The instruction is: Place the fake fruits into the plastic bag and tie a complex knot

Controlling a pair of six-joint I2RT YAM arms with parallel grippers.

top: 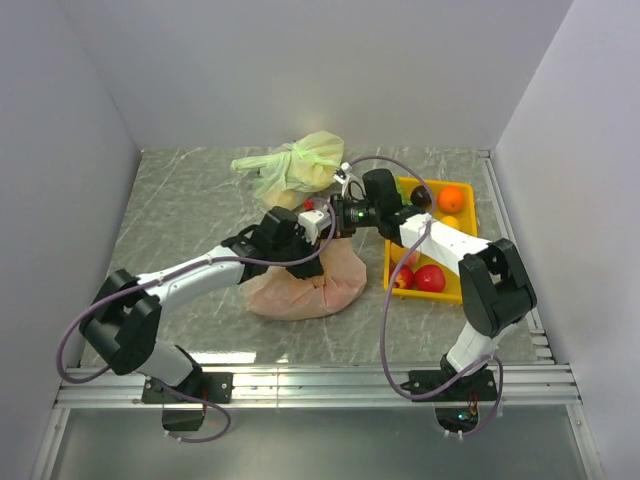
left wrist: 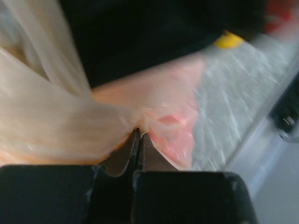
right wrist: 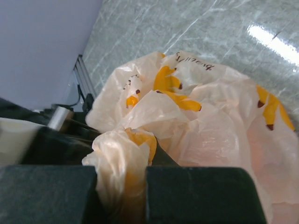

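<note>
Near the middle of the table (top: 180,200), the left claw (left wrist: 138,135) and the right claw (right wrist: 122,175) are each closed tight on a gathered fold of the plastic bag (top: 300,290).

Overhead wide; wrists close on bag (right wrist: 196,121)
</note>
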